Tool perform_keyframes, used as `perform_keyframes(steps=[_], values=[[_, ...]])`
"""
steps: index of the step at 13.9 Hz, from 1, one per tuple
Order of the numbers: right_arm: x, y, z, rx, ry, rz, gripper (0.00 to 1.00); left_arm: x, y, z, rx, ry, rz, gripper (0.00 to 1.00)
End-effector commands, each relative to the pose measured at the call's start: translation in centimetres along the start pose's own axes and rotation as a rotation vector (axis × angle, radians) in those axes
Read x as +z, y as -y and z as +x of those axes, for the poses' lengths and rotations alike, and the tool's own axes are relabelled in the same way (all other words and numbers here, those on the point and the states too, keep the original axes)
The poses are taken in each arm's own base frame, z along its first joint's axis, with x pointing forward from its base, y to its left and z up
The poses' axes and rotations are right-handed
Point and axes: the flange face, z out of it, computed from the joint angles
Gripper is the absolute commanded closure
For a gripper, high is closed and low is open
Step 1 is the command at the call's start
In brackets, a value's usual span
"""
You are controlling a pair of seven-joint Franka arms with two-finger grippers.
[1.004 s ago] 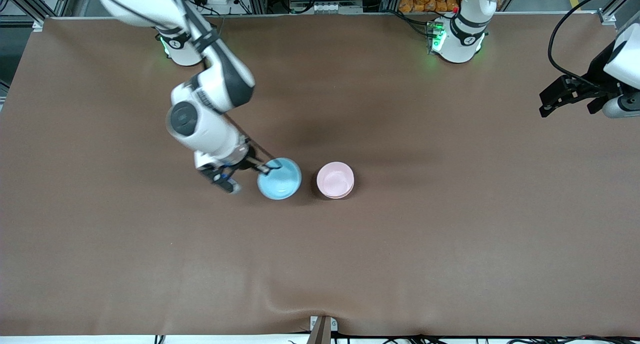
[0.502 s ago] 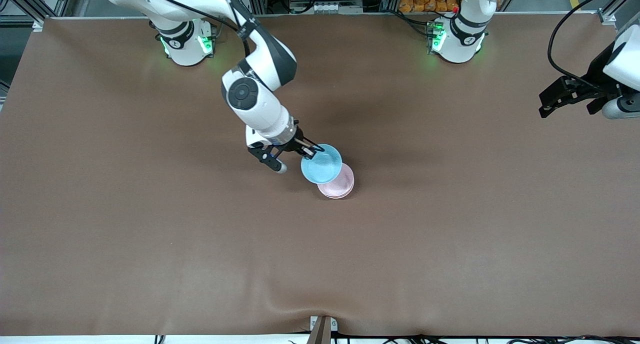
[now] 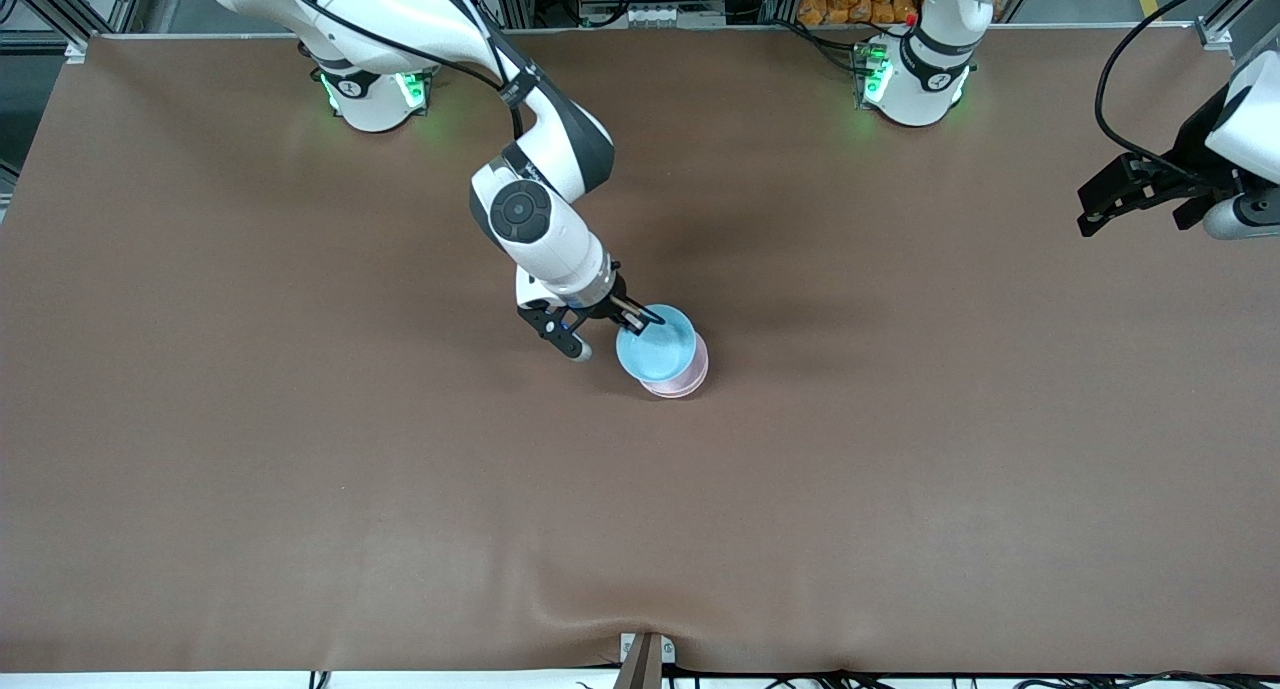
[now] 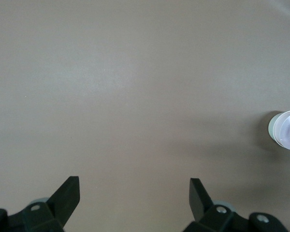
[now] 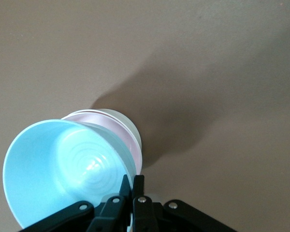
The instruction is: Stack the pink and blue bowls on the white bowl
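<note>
My right gripper (image 3: pixel 640 319) is shut on the rim of the light blue bowl (image 3: pixel 657 343) and holds it tilted just over the pink bowl (image 3: pixel 692 377), near the table's middle. In the right wrist view the jaws (image 5: pixel 132 178) pinch the blue bowl's (image 5: pixel 63 164) rim. The pink bowl (image 5: pixel 133 143) sits nested in the white bowl (image 5: pixel 126 121) beneath it. I cannot tell whether the blue bowl touches the pink one. My left gripper (image 3: pixel 1135 214) waits open and empty above the left arm's end of the table. Its wrist view shows open fingers (image 4: pixel 134 186) and the stack (image 4: pixel 282 130) far off.
The brown table cover (image 3: pixel 300 469) has a small bulge at the edge nearest the front camera (image 3: pixel 600 599). A metal bracket (image 3: pixel 645 659) stands at that edge.
My right gripper carried the blue bowl from beside the pink bowl to over it, and then lower onto the stack. The left arm has not moved.
</note>
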Motion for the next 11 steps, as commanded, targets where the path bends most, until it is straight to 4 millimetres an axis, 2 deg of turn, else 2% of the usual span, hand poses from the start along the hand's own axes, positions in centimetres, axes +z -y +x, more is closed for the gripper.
perform_keyframes(steps=[1, 3, 8, 11], values=[[1.4, 0.9, -0.2, 0.010, -0.021, -0.014, 1.00, -0.2, 0.2, -0.1, 0.014, 0.005, -0.016, 0.00], [1.8, 1.2, -1.1, 0.012, -0.032, -0.016, 1.00, -0.2, 0.2, -0.1, 0.014, 0.005, -0.016, 0.00], [3.7, 0.8, -1.0, 0.015, -0.041, -0.038, 1.00, -0.5, 0.2, 0.2, 0.014, -0.020, -0.022, 0.00], [3.8, 1.1, -1.0, 0.035, -0.048, -0.029, 1.00, -0.8, 0.2, 0.1, 0.014, -0.032, -0.020, 0.00]])
